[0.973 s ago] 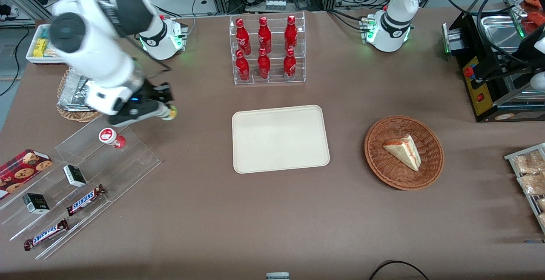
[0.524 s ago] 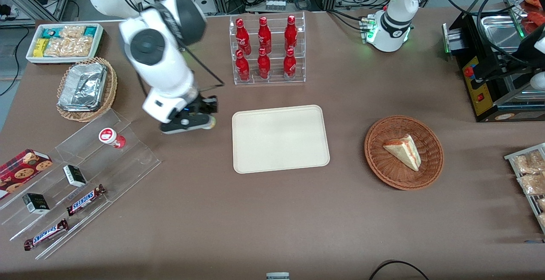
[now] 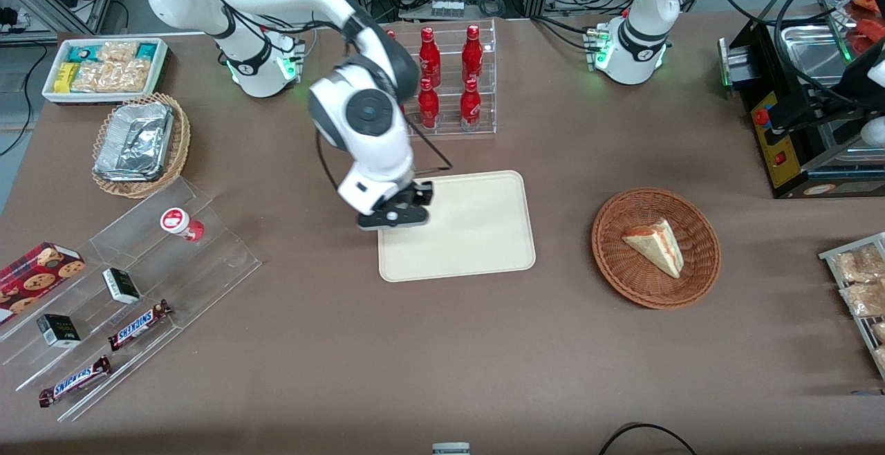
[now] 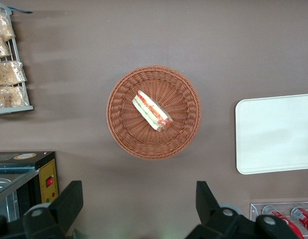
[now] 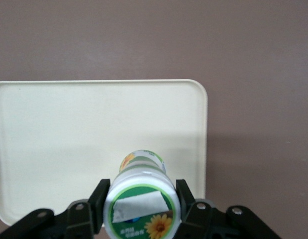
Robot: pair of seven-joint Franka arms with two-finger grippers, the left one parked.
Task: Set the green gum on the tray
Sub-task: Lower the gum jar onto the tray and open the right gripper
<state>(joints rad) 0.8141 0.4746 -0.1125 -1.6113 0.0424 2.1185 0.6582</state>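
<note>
The right arm has swung from beside the tray (image 3: 477,234) to above the tray's edge nearest the working arm's end of the table. Its gripper (image 3: 394,216) is clamped on the green gum (image 5: 140,201), held above the tray. Only the right wrist view shows the bottle; the front view hides it under the arm.

Cream, green and black over a brown counter (image 3: 442,344)

The black two-finger gripper (image 5: 140,209) carries the small white gum bottle (image 5: 140,196), green-ringed with a yellow-orange flower on its label, above the plain cream-beige rectangular tray (image 5: 69,139); red bottles (image 3: 449,75) fill the clear rack.
</note>
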